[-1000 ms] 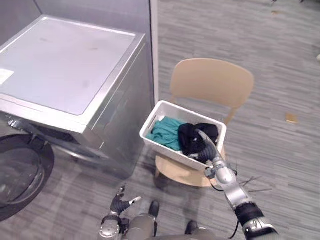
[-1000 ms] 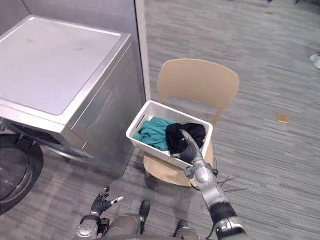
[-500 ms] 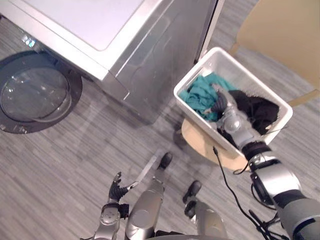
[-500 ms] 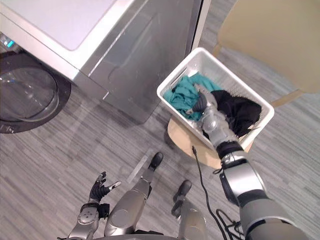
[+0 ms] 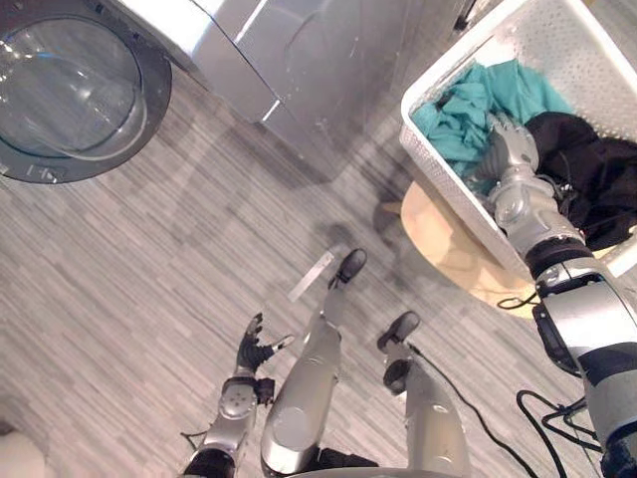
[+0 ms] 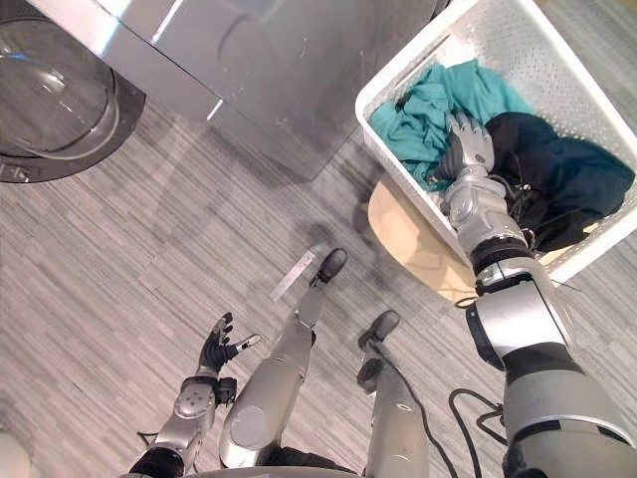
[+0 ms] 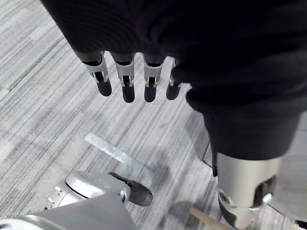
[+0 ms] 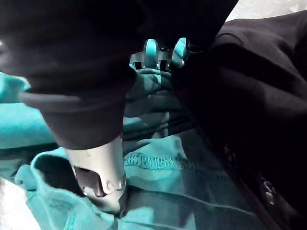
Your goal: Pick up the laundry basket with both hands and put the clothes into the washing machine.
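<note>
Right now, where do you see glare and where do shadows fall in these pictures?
Left eye view: glare streaks on the side of the washing machine, pale reflections in its door glass, a soft shadow on the floor beside the chair seat. Right wrist view: the teal garment lies shaded under the right hand; the black garment swallows the light.

The laundry basket [image 6: 557, 70] sits on a chair [image 6: 408, 237] right of the washing machine [image 6: 279, 70]. Clothes [image 6: 438, 105] lie inside it.

Grey wood-grain plank floor [image 5: 149, 259], light wooden chair seat [image 5: 438, 239] at upper right, pale flat strip [image 5: 312, 276] lying on the floor
</note>
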